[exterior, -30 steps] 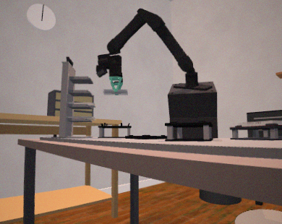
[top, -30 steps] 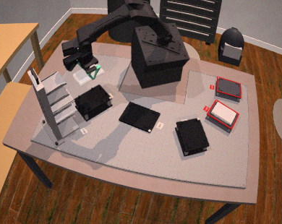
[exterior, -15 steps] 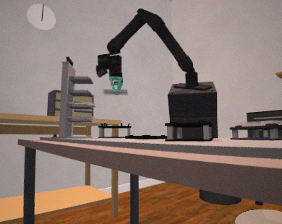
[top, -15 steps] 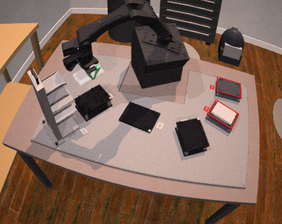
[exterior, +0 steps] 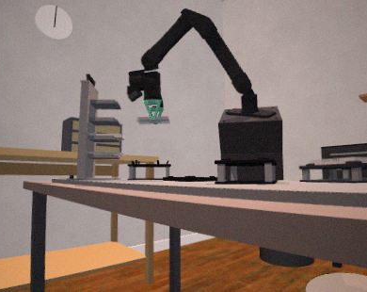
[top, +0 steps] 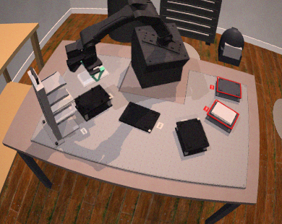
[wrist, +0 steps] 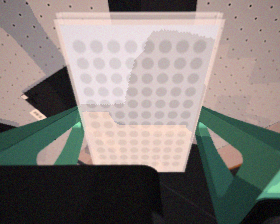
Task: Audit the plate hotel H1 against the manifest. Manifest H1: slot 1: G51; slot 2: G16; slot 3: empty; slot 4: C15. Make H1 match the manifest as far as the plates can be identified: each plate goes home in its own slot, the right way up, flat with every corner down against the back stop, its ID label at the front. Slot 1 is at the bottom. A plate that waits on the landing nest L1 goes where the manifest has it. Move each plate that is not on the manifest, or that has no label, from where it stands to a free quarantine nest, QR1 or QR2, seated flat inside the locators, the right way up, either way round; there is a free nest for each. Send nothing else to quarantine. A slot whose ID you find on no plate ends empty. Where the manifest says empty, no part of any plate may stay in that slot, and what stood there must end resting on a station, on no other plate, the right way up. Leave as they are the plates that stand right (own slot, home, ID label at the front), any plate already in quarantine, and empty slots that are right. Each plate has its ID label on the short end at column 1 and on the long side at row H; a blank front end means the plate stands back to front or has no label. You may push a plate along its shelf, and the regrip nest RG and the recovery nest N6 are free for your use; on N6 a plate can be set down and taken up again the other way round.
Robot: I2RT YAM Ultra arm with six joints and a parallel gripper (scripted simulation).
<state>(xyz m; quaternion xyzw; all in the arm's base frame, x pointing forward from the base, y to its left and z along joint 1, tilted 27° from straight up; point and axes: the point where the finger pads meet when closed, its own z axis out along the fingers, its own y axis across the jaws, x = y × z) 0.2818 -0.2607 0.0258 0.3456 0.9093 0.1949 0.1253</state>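
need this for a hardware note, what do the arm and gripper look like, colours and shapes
The arm is matte black, built of thick rounded links, rising from a black box pedestal. The wrist ends in a blocky black housing. The gripper has two green fingers with open triangular bracing. No cables, markings or labels are visible on it.
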